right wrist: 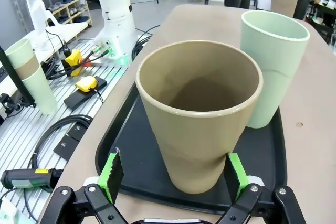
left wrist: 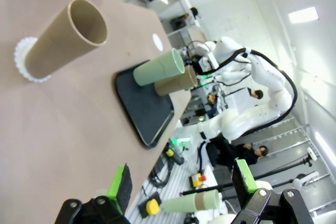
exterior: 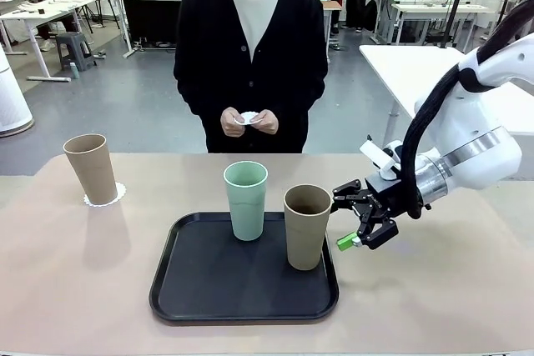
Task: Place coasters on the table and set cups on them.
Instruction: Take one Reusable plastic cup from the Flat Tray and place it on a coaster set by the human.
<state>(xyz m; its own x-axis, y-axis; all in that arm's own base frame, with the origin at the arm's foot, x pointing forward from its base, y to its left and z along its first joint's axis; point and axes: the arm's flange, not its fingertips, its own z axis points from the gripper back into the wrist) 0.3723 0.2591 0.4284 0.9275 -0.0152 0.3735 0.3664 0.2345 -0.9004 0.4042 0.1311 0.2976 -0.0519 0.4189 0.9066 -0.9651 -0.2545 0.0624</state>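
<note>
White arm (exterior: pixel 471 127) — blk jaws, grn pads (exterior: pixel 345 243)

**Tan, mint, black and white on a beige table**

The right gripper (exterior: pixel 344 221) is black with bright green pads, and the arm (exterior: pixel 476 139) behind it is white with a black cable sheath. The left gripper (left wrist: pixel 182 182) has the same black body and green pads. The near cup (exterior: pixel 307 227), just beside the right gripper, is plain matte tan-brown. The mint cup (exterior: pixel 246 198), just beyond it, is pale mint green, also plain. The tray (exterior: pixel 209 289) beneath both is solid black, and the table (exterior: pixel 67 289) is an even beige-tan. Well away from the right gripper, the far cup (exterior: pixel 90 168) is the same tan-brown. The coaster (exterior: pixel 117 195) under it is white with a scalloped, lace-like edge. Across from both grippers, a small disc (exterior: pixel 248 117) held by the person is white. The person's cardigan (exterior: pixel 209 47) is black and the top (exterior: pixel 254 6) under it white.
</note>
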